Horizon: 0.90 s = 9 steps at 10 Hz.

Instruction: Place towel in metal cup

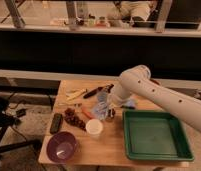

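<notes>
Arm (144,87) bends left over the table (110,150), gripper (107,101) at the blue towel (100,108), its hold impossible to tell, near a white cup (94,128).

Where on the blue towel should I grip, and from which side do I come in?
Take the bunched top of the blue towel, coming from straight above. It is a crumpled, upright bunch with the gripper right over it. The white cup in front of it and the arm on its right probably block any side approach.
</notes>
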{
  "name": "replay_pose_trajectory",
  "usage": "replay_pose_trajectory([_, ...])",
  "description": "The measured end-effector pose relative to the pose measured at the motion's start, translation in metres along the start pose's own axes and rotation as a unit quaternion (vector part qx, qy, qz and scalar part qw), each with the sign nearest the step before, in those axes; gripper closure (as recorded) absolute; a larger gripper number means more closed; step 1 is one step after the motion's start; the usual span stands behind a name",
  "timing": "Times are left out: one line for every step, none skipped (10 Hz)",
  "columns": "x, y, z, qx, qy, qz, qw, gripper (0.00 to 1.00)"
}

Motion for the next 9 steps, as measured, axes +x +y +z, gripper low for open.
replay_pose_trajectory([0.000,0.000,0.000,0.000,0.000,0.000,1.0000,0.84])
replay_pose_trajectory([0.001,0.000,0.000,0.000,0.000,0.001,1.0000,0.84])
replay_pose_trajectory([0.001,0.000,0.000,0.000,0.001,0.001,1.0000,0.84])
replay_pose_trajectory([0.003,0.000,0.001,-0.001,0.002,0.004,1.0000,0.84])
replay_pose_trajectory([0.008,0.002,0.008,-0.006,0.006,0.011,0.9999,0.84])
replay_pose_trajectory([0.012,0.003,0.015,-0.009,0.009,0.015,0.9998,0.84])
replay_pose_trajectory([0.018,0.006,0.025,-0.012,0.011,0.020,0.9997,0.84])
replay_pose_trajectory([0.020,0.007,0.028,-0.013,0.012,0.021,0.9996,0.84])
replay_pose_trajectory([0.025,0.008,0.033,-0.014,0.015,0.023,0.9995,0.84])
